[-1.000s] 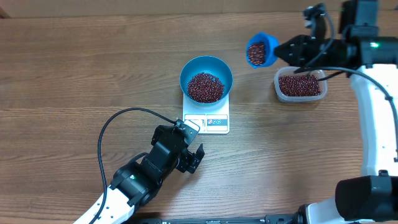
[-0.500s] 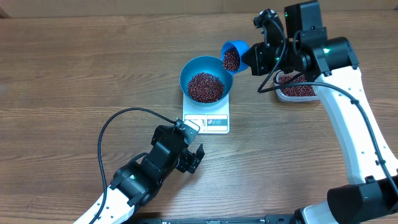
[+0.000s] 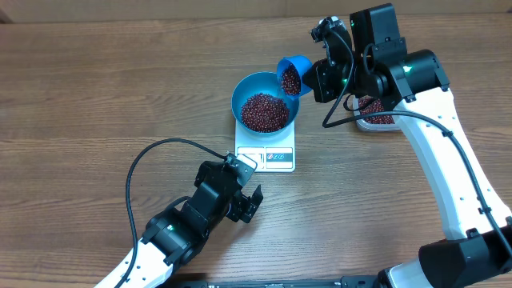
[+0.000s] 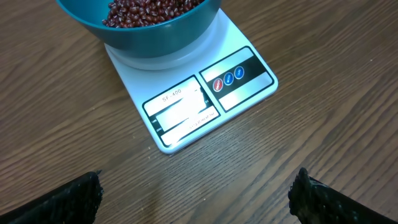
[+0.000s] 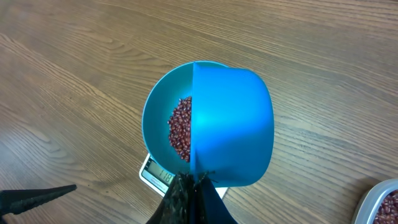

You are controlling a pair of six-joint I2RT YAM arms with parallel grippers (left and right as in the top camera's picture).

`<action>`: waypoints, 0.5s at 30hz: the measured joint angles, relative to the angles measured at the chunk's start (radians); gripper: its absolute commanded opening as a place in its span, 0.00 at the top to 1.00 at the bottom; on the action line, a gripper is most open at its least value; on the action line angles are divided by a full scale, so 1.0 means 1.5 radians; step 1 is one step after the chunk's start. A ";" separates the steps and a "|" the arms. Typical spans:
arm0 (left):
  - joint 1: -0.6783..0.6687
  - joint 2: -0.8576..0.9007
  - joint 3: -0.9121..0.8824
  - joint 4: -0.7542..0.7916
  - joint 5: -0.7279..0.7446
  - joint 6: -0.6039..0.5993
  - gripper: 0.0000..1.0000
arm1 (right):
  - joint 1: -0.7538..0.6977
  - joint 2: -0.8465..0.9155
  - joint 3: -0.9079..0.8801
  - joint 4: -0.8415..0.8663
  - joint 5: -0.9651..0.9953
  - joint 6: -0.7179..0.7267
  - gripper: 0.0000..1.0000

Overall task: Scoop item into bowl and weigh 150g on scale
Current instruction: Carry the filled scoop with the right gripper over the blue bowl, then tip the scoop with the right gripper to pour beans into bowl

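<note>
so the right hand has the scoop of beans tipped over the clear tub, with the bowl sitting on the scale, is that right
Not the tub: the overhead view shows the right hand holding the scoop tipped over the rim of the bowl. The bowl does sit on the scale.

The small white scale (image 3: 276, 158) lies flat, with its display window and blue-marked button panel along the front edge, uncovered. A deep, smooth blue bowl (image 3: 246, 86) stands upright on the scale's rear part, overhanging both of its sides. Dark red oval beans (image 3: 264, 112) heap inside the bowl, over the scale's platform.
</note>
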 measured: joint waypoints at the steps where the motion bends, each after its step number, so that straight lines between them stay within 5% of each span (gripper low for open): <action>1: 0.000 0.000 0.000 0.000 0.000 0.000 0.00 | 0.001 0.000 0.000 0.000 0.001 0.000 0.96; 15: 0.000 0.000 0.000 0.000 0.000 0.000 0.01 | 0.001 0.000 0.000 -0.010 0.001 -0.020 0.96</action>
